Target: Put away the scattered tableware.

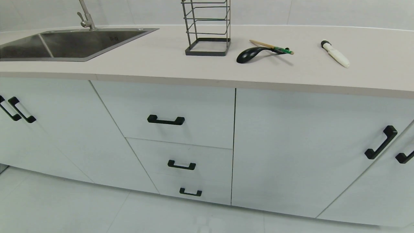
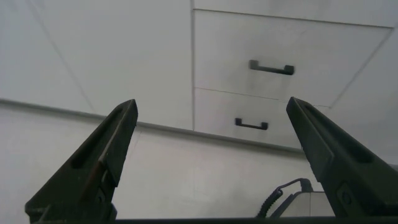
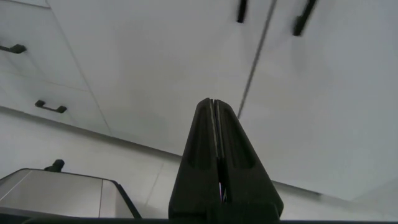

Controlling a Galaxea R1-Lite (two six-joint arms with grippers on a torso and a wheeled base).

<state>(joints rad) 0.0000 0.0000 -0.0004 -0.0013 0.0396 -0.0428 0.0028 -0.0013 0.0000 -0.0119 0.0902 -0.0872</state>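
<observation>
- Low before the white cabinet fronts, well below the dark wire rack (image 1: pixel 207 30), the left end effector (image 2: pixel 211 155) hangs spread wide and the right end effector (image 3: pixel 212 109) is pressed closed.
- Right of the rack on the pale counter (image 1: pixel 129 69), a glossy black plastic spoon (image 1: pixel 249 55) crosses thin wooden chopsticks (image 1: pixel 270 46).
- A white black-capped utensil (image 1: pixel 335 54) lies farther right.
- The spoon looks light, stiff and slick; its raised handle seems the best place to grip.

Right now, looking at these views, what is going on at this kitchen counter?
Nothing is held yet. A black spoon, chopsticks and a white utensil lie loose on the countertop beside the wire rack. The left gripper is open and the right gripper shut, both low before the white cabinet fronts.
</observation>
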